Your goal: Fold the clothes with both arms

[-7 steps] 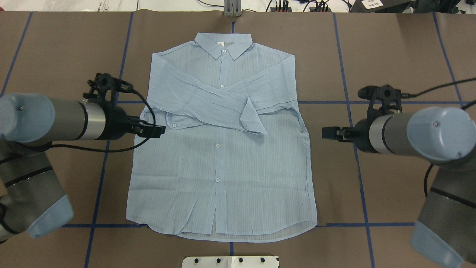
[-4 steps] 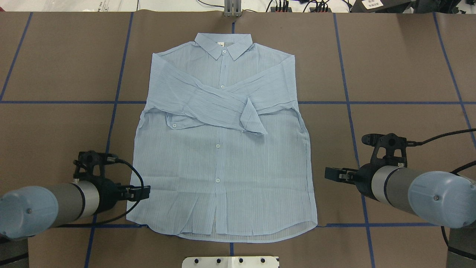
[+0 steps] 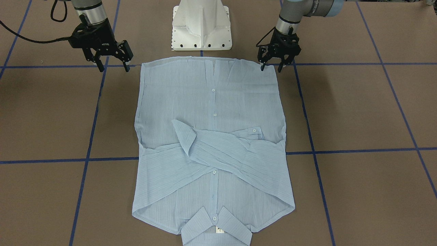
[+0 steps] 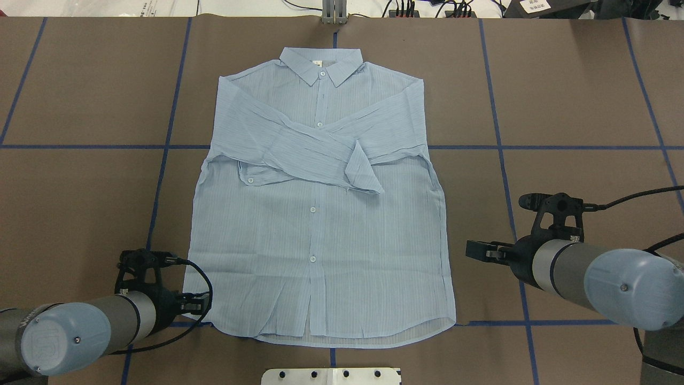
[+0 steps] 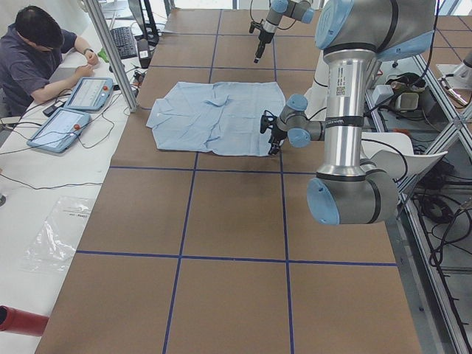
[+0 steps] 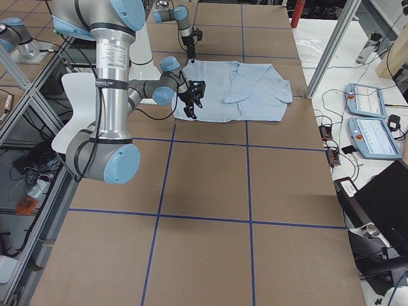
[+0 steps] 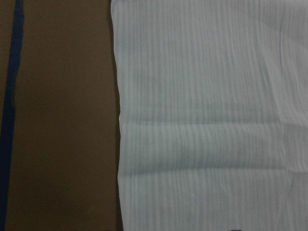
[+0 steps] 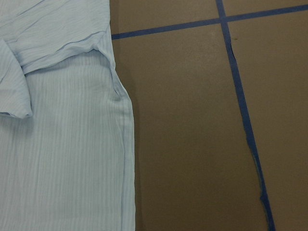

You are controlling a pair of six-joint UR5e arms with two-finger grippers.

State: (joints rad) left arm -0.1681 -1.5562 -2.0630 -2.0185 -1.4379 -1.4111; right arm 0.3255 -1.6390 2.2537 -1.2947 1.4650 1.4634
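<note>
The light-blue striped shirt lies flat, buttons up, on the brown table. Its collar is at the far side and both sleeves are crossed over the chest. It also shows in the front-facing view. My left gripper is open and empty, low at the shirt's near-left hem corner; in the overhead view it sits just beside that edge. My right gripper is open and empty, off the shirt's right edge, and shows in the overhead view apart from the cloth. The wrist views show only shirt edge and table.
The white pedestal base stands at the near table edge by the hem. Blue tape lines grid the brown cover. An operator sits with tablets past the far table edge.
Both arms moved back toward the robot along the shirt's sides. The left gripper went on down to the hem corner; the right gripper has held still for the last half second.
</note>
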